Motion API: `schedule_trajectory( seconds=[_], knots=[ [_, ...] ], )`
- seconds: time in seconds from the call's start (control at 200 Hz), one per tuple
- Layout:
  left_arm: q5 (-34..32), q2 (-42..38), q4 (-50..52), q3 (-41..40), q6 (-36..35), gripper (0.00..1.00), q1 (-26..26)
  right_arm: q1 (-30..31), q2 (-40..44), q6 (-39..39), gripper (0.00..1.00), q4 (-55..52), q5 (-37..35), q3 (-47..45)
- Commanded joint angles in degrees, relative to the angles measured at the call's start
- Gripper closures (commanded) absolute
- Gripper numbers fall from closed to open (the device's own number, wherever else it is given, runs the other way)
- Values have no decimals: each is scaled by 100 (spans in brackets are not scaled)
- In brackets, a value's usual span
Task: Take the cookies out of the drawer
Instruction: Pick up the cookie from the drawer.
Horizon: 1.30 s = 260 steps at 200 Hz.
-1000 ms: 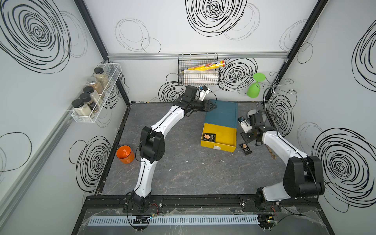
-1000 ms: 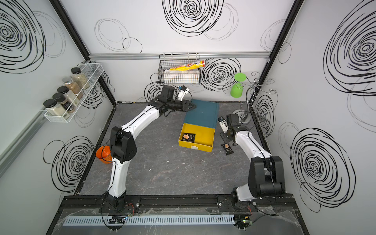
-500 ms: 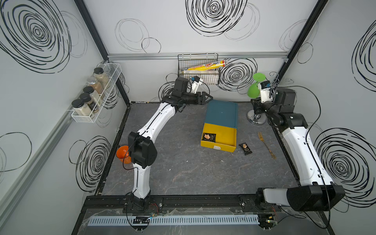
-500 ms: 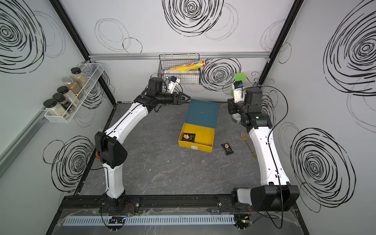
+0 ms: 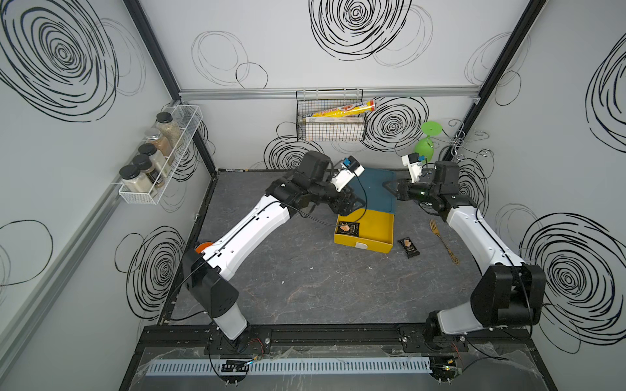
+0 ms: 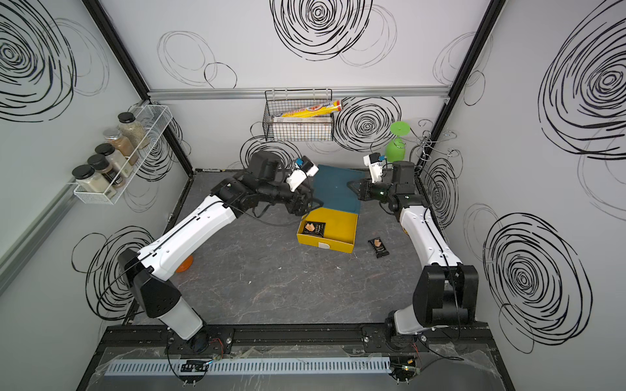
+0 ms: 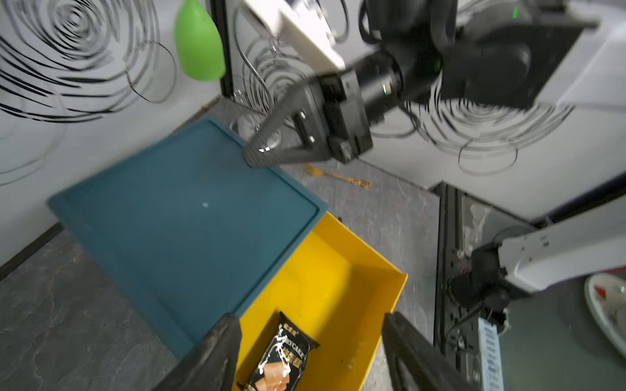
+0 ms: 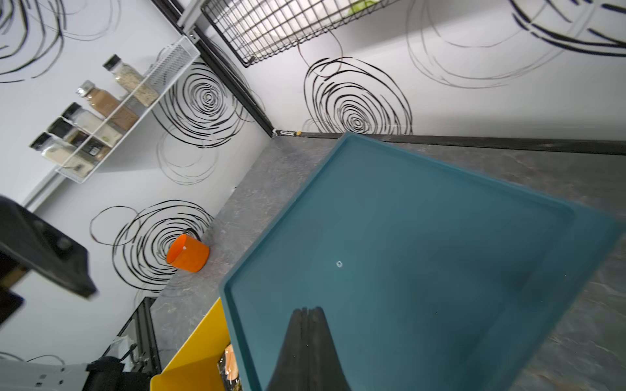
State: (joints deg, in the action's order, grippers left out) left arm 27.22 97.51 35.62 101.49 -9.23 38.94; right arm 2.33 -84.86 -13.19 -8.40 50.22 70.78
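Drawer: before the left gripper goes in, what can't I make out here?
- Rear of the yellow drawer: under the teal cabinet top in every view, so any packets there are hidden.
- Black packet in the drawer: cut off by the frame edge and blurred in the left wrist view; only a sliver in the right wrist view.
- Black packet on the table: print too small in both top views.

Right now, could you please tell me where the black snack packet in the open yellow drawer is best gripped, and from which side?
Likely across its narrow width at mid-length, from straight above: the black snack packet lies flat in the yellow drawer, whose walls block sideways reach. The open left tool hangs above it.
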Motion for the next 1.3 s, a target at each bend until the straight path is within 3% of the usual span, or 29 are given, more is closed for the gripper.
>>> schedule_trajectory(
  seconds=[0.0, 0.185, 0.335, 0.526, 0.721, 1.021, 1.297],
  knots=[
    [-1056, 323, 646, 276, -930, 25, 116, 55, -132, -110, 100, 447, 353, -132],
    [-1778, 923, 1144, 923, -1304, 25, 472, 57, -438, 74, 100, 225, 215, -100],
    [-2430, 1261, 1359, 993, -1688, 24, 638, 132, -554, 39, 100, 262, 20, -55],
    [-3017, 1378, 1571, 1077, -2226, 8, 860, 299, -582, 303, 100, 1, -376, 155],
    [-2818, 1462, 1701, 1154, -2805, 4, 809, 408, -732, 379, 100, 75, -491, 50],
    [-1340, 1363, 2159, 1402, -3358, 5, 496, 441, -1021, 501, 100, -173, -670, 354],
    [-1026, 717, 2056, 1038, -3465, 8, 698, 453, -1153, 572, 100, -297, -824, 393]
  ],
)
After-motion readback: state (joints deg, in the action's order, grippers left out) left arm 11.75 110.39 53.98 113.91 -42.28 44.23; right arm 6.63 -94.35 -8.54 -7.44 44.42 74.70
